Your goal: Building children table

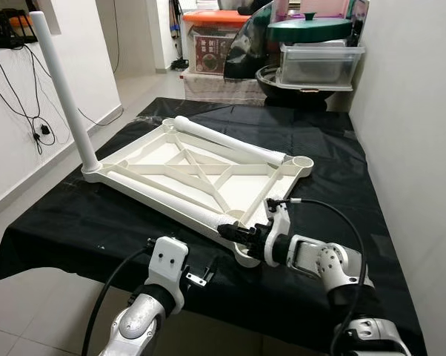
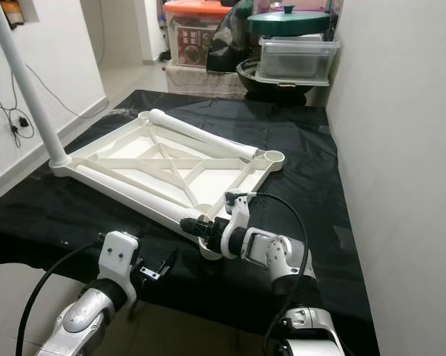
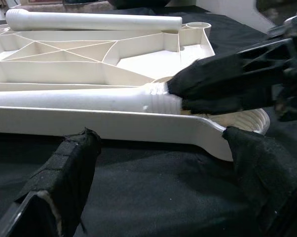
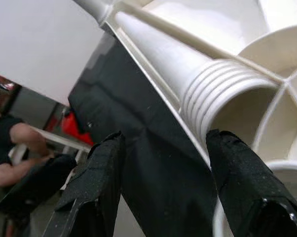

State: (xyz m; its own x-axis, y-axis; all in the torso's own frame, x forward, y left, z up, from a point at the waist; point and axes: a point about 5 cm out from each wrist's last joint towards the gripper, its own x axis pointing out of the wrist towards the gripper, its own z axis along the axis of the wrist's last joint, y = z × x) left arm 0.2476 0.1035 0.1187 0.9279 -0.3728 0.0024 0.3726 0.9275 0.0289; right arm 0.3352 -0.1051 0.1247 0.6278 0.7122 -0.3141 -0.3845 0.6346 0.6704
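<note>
Leg lying flat at near corner socket.
Right gripper (image 1: 234,232) jaws open around threaded leg (image 1: 171,194) end, apparently for pickup; left gripper (image 1: 199,277) open, idle above bench (image 1: 334,170).

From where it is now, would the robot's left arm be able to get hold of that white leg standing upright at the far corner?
Probably not without moving. The left pincer hangs open at the near table edge, while the upright leg stands at the far left corner of the upturned tabletop, across the whole frame. Nothing blocks it; it simply looks too far.
</note>
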